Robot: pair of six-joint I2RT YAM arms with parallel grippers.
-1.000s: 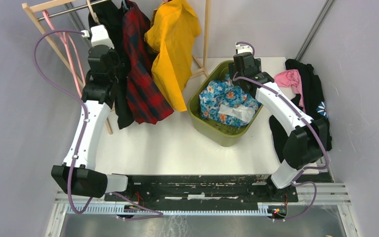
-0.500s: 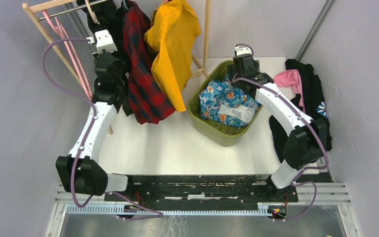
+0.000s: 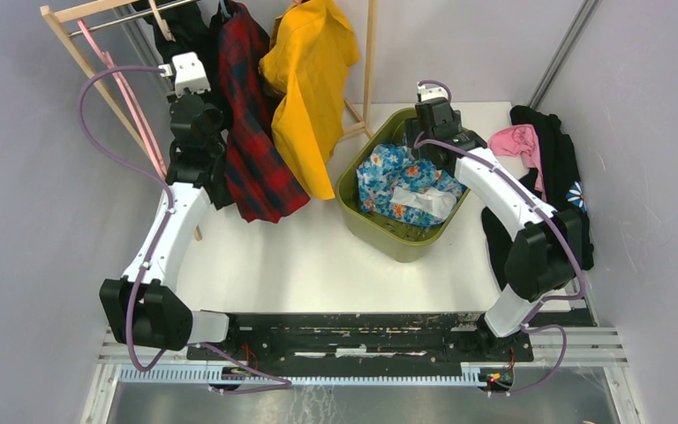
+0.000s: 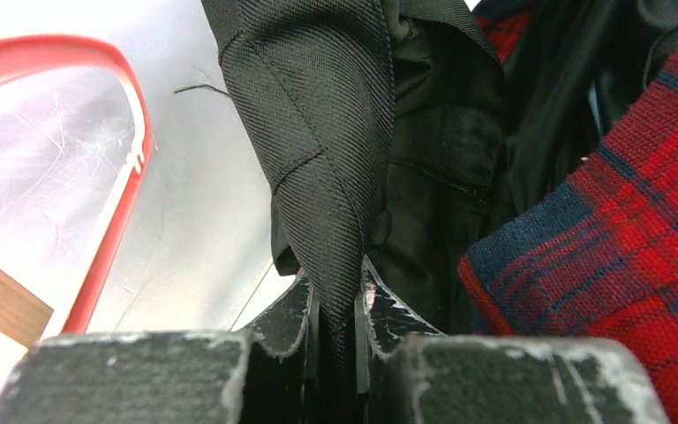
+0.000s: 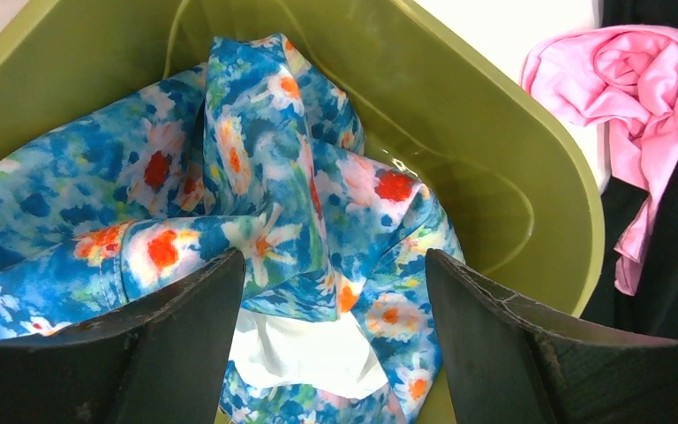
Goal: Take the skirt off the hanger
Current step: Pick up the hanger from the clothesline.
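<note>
We stretch our left arm (image 3: 163, 238) up and forward, left gripper (image 4: 337, 305) pinched tight on black cloth (image 4: 318, 132); our right gripper (image 5: 334, 265) hangs wide open, tilted downward.

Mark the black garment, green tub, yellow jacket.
black garment (image 4: 318, 132), left wrist view, front fold.
green tub (image 5: 485, 132), right wrist view, inner wall.
yellow jacket (image 3: 309, 79), top view, middle of the cloth.

Ahead of the left tool (image 4: 340, 290) hangs a black garment (image 4: 318, 132); plaid cloth (image 4: 600, 238) crowds its right; leftward, open room reaches the red hanger (image 4: 116, 199).
</note>
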